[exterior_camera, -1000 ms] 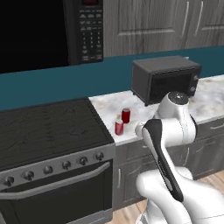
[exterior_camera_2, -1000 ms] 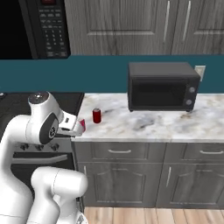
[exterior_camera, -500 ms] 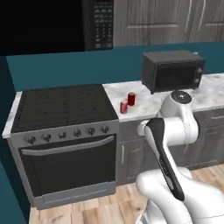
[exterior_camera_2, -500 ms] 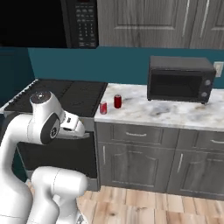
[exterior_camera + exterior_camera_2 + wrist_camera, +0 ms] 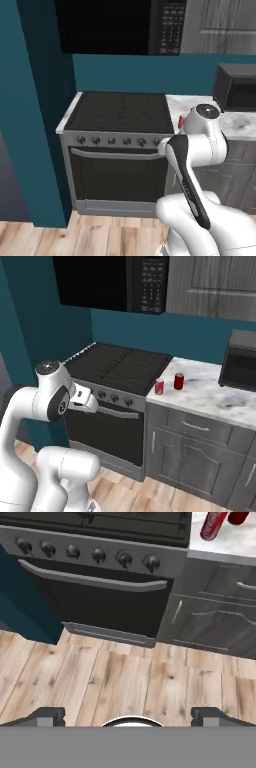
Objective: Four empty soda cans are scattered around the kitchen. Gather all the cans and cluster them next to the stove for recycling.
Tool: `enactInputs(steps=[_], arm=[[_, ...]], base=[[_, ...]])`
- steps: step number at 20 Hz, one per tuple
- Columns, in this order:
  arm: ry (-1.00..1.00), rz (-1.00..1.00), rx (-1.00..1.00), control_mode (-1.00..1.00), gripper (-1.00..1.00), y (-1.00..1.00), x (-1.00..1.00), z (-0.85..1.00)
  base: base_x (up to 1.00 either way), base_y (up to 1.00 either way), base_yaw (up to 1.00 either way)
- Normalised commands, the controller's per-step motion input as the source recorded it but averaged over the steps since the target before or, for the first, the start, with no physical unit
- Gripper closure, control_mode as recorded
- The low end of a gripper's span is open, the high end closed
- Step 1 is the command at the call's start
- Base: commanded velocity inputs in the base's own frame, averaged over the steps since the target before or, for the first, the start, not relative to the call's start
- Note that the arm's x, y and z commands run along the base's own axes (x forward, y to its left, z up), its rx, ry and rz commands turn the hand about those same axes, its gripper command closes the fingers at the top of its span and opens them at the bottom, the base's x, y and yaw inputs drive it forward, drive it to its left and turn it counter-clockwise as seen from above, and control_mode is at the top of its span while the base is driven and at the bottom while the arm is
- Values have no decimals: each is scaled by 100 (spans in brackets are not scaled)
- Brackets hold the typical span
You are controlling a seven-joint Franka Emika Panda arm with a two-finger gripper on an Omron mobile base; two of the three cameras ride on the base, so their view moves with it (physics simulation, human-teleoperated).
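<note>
Two red soda cans (image 5: 159, 386) (image 5: 179, 381) stand upright and close together on the marble counter, just right of the stove (image 5: 120, 366). From the left base camera one red can (image 5: 181, 121) peeks out beside the arm. The stove (image 5: 120, 112) is a black range with dark grates, a row of knobs and a silver oven handle. Through the hand camera my gripper (image 5: 129, 716) is open and empty, its fingertips (image 5: 47, 714) wide apart. It points down at the wood floor in front of the oven door, with both cans (image 5: 214, 524) at the top right.
A boxy black countertop microwave (image 5: 240, 363) sits at the right end of the marble counter (image 5: 210, 398). A black keypad microwave (image 5: 150, 25) hangs above the stove. A teal wall panel (image 5: 30, 125) flanks the stove's left side. Grey cabinets (image 5: 200, 456) run under the counter.
The whole picture has shifted: the base has moved back and left, so the stove now sits mid-view. The two red cans stay put by the stove. The gripper stays open.
</note>
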Motion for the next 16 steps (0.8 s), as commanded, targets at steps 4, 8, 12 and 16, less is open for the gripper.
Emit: enactInputs(steps=[4,8,12,16], arm=[[0,0,0,100,-100,0,0,0],[0,0,0,100,-100,0,0,0],[0,0,0,100,-100,0,0,0],[0,0,0,100,-100,0,0,0]], base=[[-18,11,50],[-17,5,50],[-11,0,50],[-6,0,50]])
